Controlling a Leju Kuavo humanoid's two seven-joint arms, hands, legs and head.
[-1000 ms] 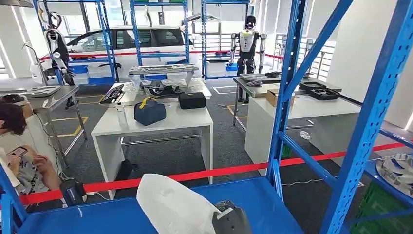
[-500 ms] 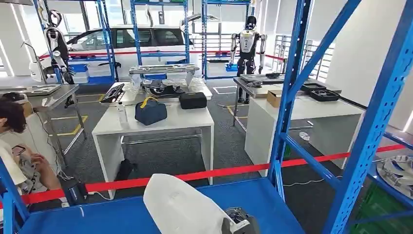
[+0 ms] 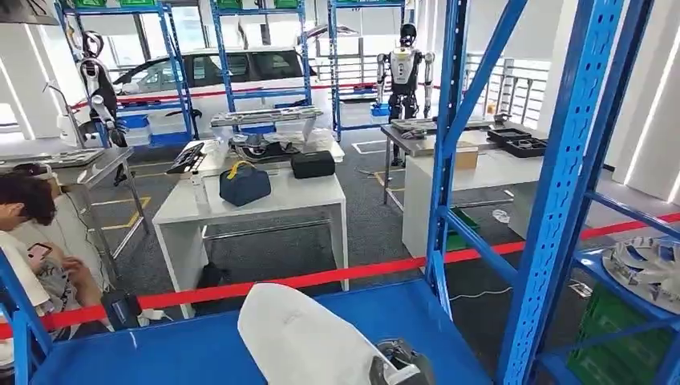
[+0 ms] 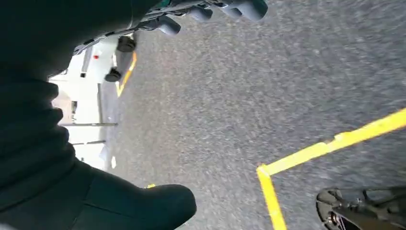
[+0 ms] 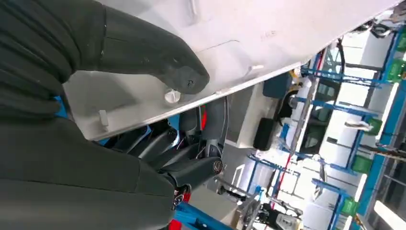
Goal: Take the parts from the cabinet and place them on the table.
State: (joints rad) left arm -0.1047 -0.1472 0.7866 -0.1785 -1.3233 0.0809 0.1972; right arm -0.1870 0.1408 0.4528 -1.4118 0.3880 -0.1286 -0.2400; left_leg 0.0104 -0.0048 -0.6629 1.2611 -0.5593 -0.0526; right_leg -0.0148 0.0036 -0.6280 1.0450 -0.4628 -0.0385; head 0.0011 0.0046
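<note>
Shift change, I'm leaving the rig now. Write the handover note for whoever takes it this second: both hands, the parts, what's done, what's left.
Right hand: grips the large white moulded plastic panel, thumb on one face and fingers under its edge; the panel is over the blue metal rack shelf.
Left hand: hangs by the robot's side over the grey floor, fingers apart, holding nothing.
Other parts: a round silver ribbed part lies on the neighbouring rack shelf, to the right.
Done: panel in the grip.
Left: carry the panel to a table and set it down. The white table stands beyond the red barrier tape. Then fetch the silver part.
</note>
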